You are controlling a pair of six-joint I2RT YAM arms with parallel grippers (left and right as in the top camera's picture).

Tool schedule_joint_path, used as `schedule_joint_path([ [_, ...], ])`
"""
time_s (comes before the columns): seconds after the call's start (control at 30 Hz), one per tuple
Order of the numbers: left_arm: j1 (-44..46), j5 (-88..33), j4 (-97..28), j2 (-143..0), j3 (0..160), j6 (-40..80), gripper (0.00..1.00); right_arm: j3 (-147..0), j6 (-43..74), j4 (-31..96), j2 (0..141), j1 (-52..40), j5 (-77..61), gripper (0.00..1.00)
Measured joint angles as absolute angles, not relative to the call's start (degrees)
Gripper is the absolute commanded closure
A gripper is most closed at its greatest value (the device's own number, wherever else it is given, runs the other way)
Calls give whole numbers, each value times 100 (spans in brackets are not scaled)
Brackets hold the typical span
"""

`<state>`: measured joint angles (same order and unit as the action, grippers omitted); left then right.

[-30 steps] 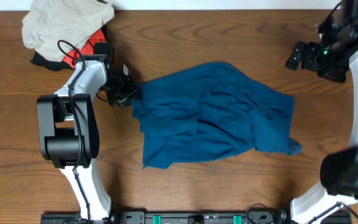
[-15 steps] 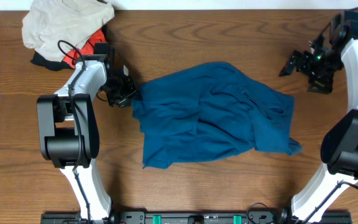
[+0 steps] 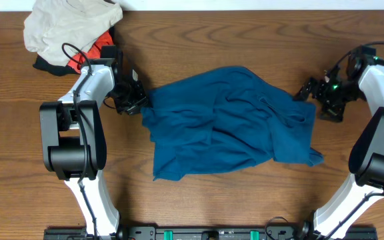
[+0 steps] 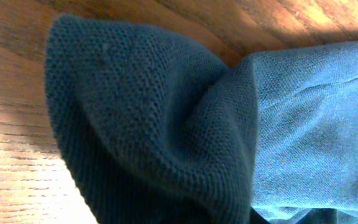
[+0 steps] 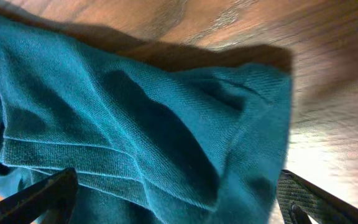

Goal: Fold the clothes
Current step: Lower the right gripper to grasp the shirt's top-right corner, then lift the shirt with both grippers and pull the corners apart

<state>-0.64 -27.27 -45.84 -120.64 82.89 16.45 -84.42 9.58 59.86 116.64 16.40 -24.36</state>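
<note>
Left tool [image 3: 133, 100] clenched on a bunch of cloth at the 9 o'clock edge of the teal shirt [image 3: 225, 123], which lies crumpled at the centre of the table [image 3: 245, 40]. Right tool [image 3: 310, 93], jaws spread wide, straddles the shirt's 3 o'clock corner without gripping it. Step in hand, as judged: securing the second hold. A deep bite on the hem, then an even, low pull apart, should flatten the cloth for folding.

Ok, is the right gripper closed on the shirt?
No, the right gripper stands wide open, its fingers spread to either side of the edge of the teal shirt, not pinching it.
</note>
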Motion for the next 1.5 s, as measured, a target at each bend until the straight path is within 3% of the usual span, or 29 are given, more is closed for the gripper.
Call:
schedule_joint_path([
  [0.47,-64,-2727,-4584,-12064,8289,1645,71,-8075,939,5468,11664,1400,-3000,1],
  [0.57,-64,-2727,-4584,-12064,8289,1645,71,-7946,941,5330,11664,1378,-3017,5],
  [0.7,-64,-2729,-4584,-12064,8289,1645,73,-7843,941,5203,11664,1380,-3024,27],
  [0.77,-64,-2729,-4584,-12064,8289,1645,78,-7826,950,5151,11664,1380,-3026,46],
  [0.83,-64,-2731,-4587,-12064,8289,1653,86,-7822,972,5072,11664,1380,-3024,85],
  [0.87,-64,-2729,-4587,-12064,8289,1664,90,-7822,1000,5050,11664,1380,-3028,97],
  [0.97,-64,-2757,-4591,-12064,8289,1645,94,-7819,1041,4982,11664,1380,-3037,99],
  [1.27,-64,-2773,-4657,-11924,8287,1599,94,-7822,1162,5004,11524,1380,-3041,99],
  [1.5,-62,-2790,-4746,-10781,8278,1511,94,-7828,1326,5011,10250,1380,-3048,99],
])
